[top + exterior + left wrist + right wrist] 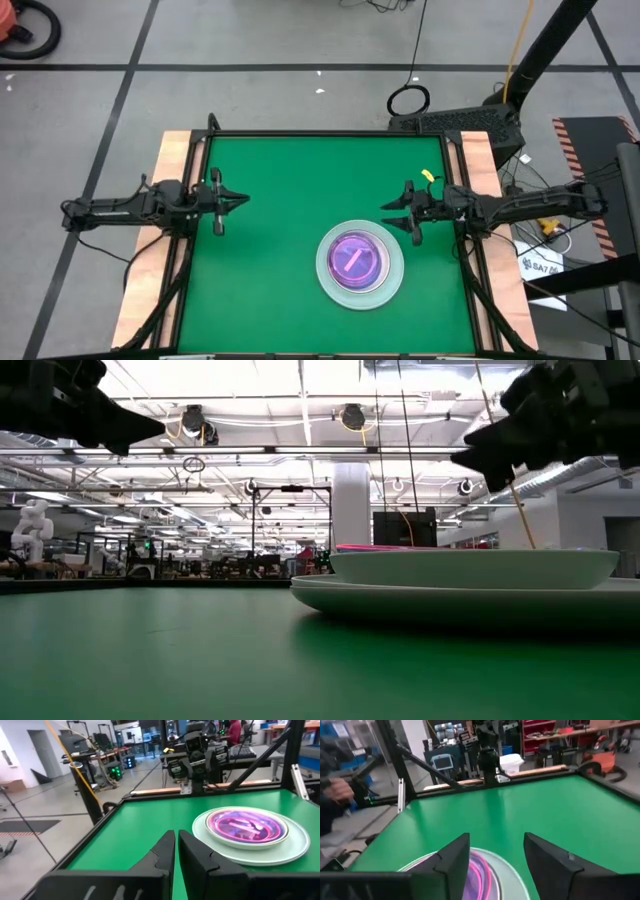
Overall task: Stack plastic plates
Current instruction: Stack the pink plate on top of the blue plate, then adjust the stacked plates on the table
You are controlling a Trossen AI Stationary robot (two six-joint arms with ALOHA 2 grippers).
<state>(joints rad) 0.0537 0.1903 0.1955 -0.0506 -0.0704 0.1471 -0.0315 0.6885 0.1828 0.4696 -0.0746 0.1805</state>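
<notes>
A stack of plastic plates (360, 265) rests on the green table, right of its middle and toward the near edge: a large pale plate at the bottom, a smaller pale one on it, and a pink-purple plate on top. The stack also shows in the left wrist view (250, 832), the right wrist view (475, 870) and the low view (470, 585). My left gripper (232, 200) hovers shut over the table's left part, far from the stack. My right gripper (392, 212) hovers open just beyond the stack's far-right side, above it.
The green table (280, 180) is bordered by a black frame and wooden side strips. A small yellow thing (429, 176) sits by the right arm at the table's right edge. A person's hand (337, 790) shows beyond the table in the right wrist view.
</notes>
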